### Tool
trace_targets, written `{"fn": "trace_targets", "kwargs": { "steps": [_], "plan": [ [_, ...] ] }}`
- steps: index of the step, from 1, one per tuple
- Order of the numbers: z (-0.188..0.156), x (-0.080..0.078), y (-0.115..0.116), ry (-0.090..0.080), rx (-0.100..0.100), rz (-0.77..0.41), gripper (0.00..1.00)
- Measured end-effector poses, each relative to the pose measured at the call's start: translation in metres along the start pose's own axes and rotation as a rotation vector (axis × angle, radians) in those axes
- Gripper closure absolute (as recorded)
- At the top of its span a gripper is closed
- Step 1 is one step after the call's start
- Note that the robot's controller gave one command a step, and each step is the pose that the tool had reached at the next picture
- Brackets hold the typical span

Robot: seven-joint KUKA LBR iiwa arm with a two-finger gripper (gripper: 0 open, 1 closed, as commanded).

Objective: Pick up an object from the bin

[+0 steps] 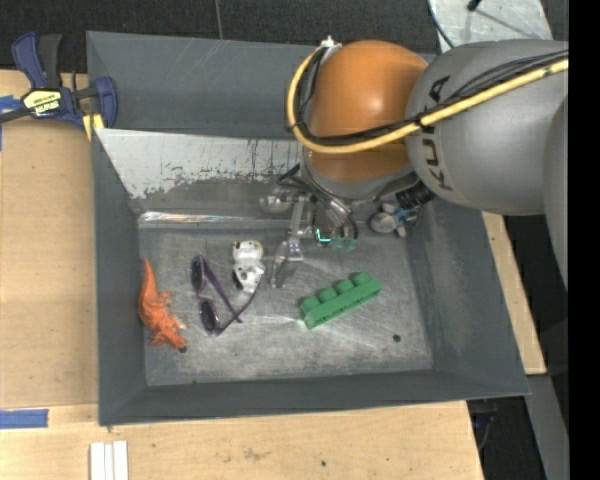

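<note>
My gripper [310, 250] hangs under the orange dome in the middle of the bin, open, with nothing between its fingers. One fingertip [285, 261] is just to the right of a small white and black toy [246, 265]. A green studded building brick [340, 299] lies a little below and to the right of the gripper, apart from it. Purple sunglasses [212, 296] lie to the left of the white toy.
An orange toy dinosaur [158, 311] lies near the bin's left wall. A strip of clear plastic film [195, 217] lies along the back of the floor. The arm and its dome cover the bin's upper right.
</note>
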State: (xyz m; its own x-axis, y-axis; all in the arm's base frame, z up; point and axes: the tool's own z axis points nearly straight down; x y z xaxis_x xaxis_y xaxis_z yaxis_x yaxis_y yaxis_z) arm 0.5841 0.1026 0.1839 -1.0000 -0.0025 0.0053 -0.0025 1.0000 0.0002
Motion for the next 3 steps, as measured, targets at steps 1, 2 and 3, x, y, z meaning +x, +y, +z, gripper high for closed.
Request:
{"fn": "trace_targets", "kwargs": {
  "steps": [1,2,3],
  "plan": [
    [-0.005,-0.002,0.0,-0.008,-0.001,0.002,0.0],
    [0.036,0.01,-0.003,-0.014,-0.002,0.063,0.0],
    [0.095,0.036,-0.015,-0.017,-0.002,0.111,0.0]
  ]
}}
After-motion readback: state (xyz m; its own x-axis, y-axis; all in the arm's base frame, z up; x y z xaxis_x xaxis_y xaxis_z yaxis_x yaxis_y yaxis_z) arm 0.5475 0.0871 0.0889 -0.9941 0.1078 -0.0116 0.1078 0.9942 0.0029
